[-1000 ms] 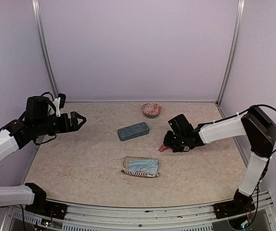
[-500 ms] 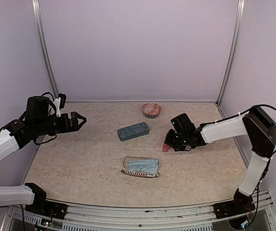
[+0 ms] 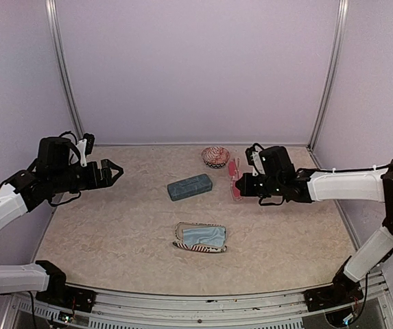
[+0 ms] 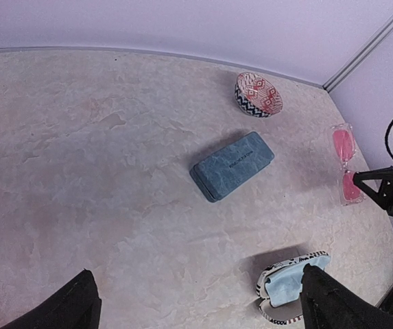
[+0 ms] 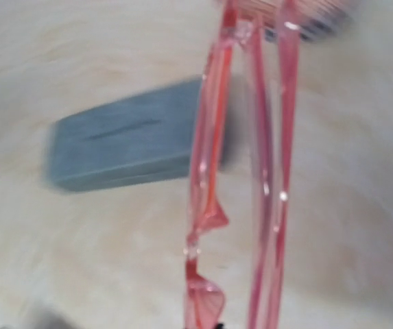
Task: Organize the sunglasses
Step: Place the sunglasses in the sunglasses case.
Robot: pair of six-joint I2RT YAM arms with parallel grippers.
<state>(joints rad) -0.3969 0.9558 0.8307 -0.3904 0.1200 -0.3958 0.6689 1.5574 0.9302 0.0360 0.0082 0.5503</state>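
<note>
Evidently the carrying step is in hand. The pink sunglasses (image 3: pixel 234 171) are pinched toward one end between the closed jaws of the right gripper (image 3: pixel 243 186) and appear to be held, folded, clear of the table (image 3: pixel 114 226). They are kept on the right of the scene, just near of the red-patterned bowl (image 3: pixel 215 157) and to the right of the blue case (image 3: pixel 189 186). In the right wrist view the thin pink frame is seen running away from the camera, with the case blurred behind it to the left. The case appears to be shut. The patterned pouch (image 3: pixel 201 237) is laid nearer, about mid-table, with its mouth gaping and a pale blue lining or cloth shown inside. No dark-framed pair can be made out in any view, and whether one is hidden in the pouch cannot be told. The left gripper (image 3: pixel 116 171) is held with its jaws spread wide above the left side of the table, well apart from every object and holding nothing. For the next move a destination must be settled. If the case is meant, its lid would first have to be opened, probably by the idle left arm. If the pouch is meant, the frame would have to be lined up with the open mouth and lowered gently, since so slim a frame could easily be twisted in the pinch.
</note>
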